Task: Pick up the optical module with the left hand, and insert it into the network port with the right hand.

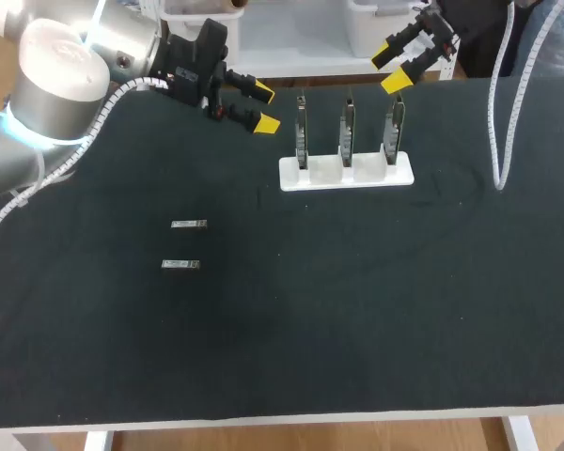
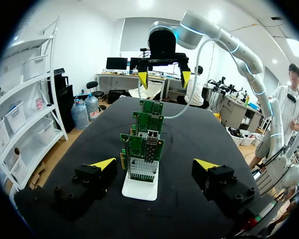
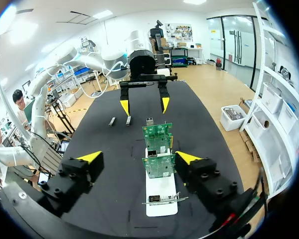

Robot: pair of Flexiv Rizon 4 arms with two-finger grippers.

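Note:
Two small silver optical modules [image 1: 188, 224] [image 1: 180, 265] lie flat on the black table, left of centre; the right wrist view shows them [image 3: 112, 121] [image 3: 128, 120] beyond the boards. A white stand [image 1: 346, 173] holds three upright green network boards [image 2: 142, 147] [image 3: 158, 164] in a row. My left gripper [image 1: 264, 107] [image 2: 154, 164] hovers open and empty just left of the stand, facing down the row. Past the stand's right end, near the table's far edge, my right gripper [image 1: 395, 64] [image 3: 139, 157] hangs open and empty above the nearest board.
A white corrugated cable [image 1: 496, 132] hangs down onto the table at the far right. The table's front edge [image 1: 282, 412] runs along the near side. Broad black surface lies in front of the stand.

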